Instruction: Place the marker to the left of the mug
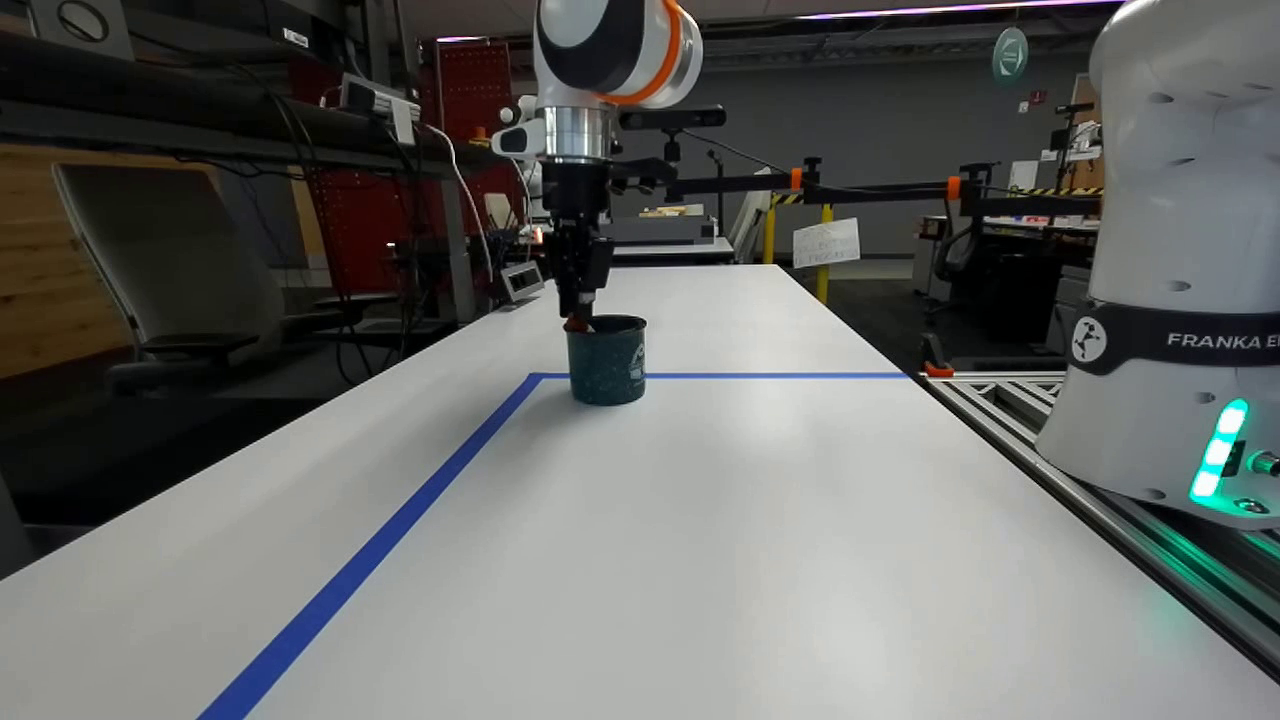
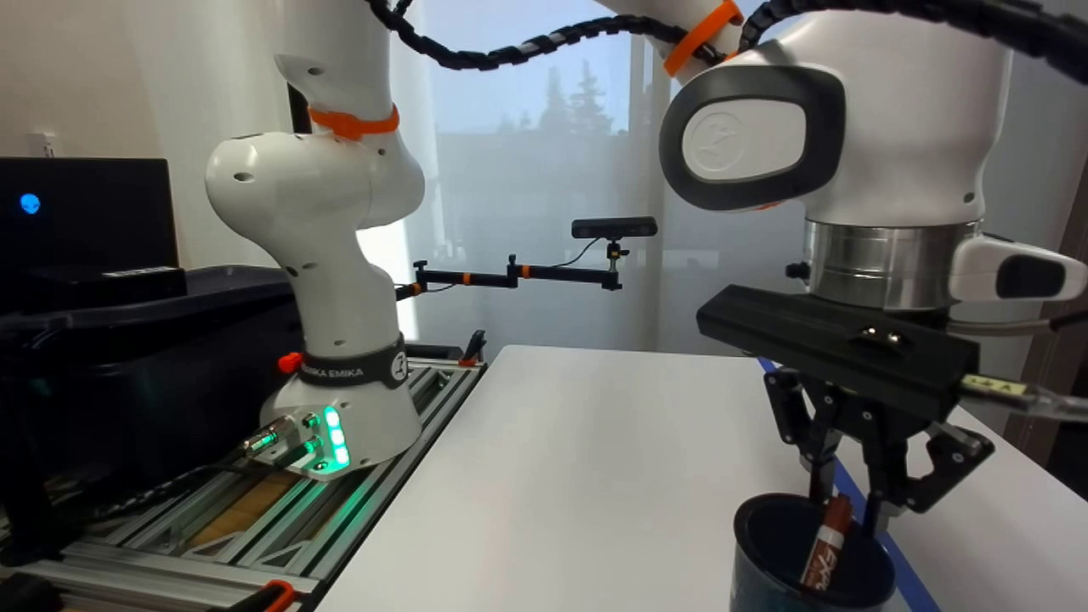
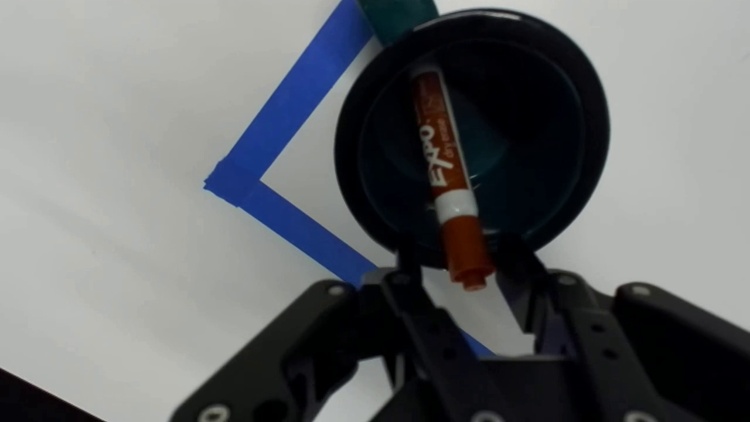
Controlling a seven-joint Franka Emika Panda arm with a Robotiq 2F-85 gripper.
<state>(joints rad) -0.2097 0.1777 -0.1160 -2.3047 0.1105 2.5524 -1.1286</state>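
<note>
Marker point(image 3: 450, 176) is inside the mug point(image 1: 606, 365), standing on a slant, with its cap point(image 3: 466, 249) poking up past the rim. The mug stands upright on the worktop point(image 1: 700, 520). The hand point(image 3: 462, 253) points down at the rim, and its two fingers point(image 3: 518, 269) are apart, one on each side of the cap. In the wrist view there is a bit of space by the cap, so I think the hand is not holding on yet. My guess is that this is the grabbing step, and the putting-down step is not done. Next, the fingers should squeeze the cap, then lift the marker straight up until its bottom end is past the rim. After that it can go down gently, left of the mug.
</note>
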